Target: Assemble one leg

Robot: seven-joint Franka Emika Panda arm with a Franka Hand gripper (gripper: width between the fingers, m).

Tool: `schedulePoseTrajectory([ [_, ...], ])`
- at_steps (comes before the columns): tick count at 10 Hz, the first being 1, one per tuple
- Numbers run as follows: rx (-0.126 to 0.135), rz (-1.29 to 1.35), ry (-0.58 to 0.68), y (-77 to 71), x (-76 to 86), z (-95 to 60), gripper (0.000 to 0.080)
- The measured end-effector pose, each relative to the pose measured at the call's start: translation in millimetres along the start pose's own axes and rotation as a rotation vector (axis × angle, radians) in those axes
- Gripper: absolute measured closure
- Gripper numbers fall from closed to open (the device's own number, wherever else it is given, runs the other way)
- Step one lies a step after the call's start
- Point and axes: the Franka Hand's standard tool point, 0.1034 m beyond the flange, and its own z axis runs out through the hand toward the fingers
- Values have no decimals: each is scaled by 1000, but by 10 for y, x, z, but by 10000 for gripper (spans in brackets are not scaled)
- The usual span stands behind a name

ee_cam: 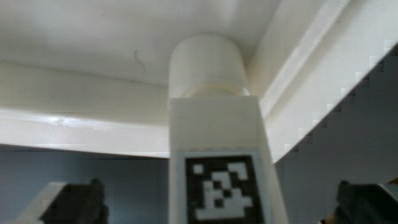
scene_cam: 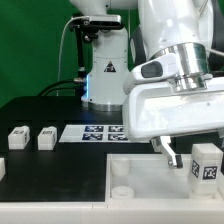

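Pincer [ee_cam: 222, 203]: apart, with its dark fingers [ee_cam: 79, 200] standing clear on either side of the leg and gripping nothing.
Leg [scene_cam: 206, 165]: upright at the tray's end on the exterior view's right, its marker square facing the camera. It stood on the tray.
Leg in the wrist view [ee_cam: 217, 110]: its rounded end pointed toward a white corner of the tray, and its marker square sat at the end nearer the fingers.
Tray [scene_cam: 70, 185]: large and white, lying flat on the bench [scene_cam: 35, 112].
Arm [scene_cam: 175, 60]: white, hanging above the same end of the tray as the leg.
Loose posts: a first spare post [scene_cam: 18, 137] and a second spare post [scene_cam: 45, 138] stood beyond the tray's far edge, near each other but apart.
Marker board [scene_cam: 95, 132]: flat on the bench beyond the tray's far edge, just beside the second spare post.
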Motion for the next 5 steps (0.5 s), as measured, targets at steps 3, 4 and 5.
schedulePoseTrajectory([
  [3,17,6,-74,48,237,-9,150],
  [4,24,19,-112,69,197,49,150],
  [5,54,33,-242,27,177,54,150],
])
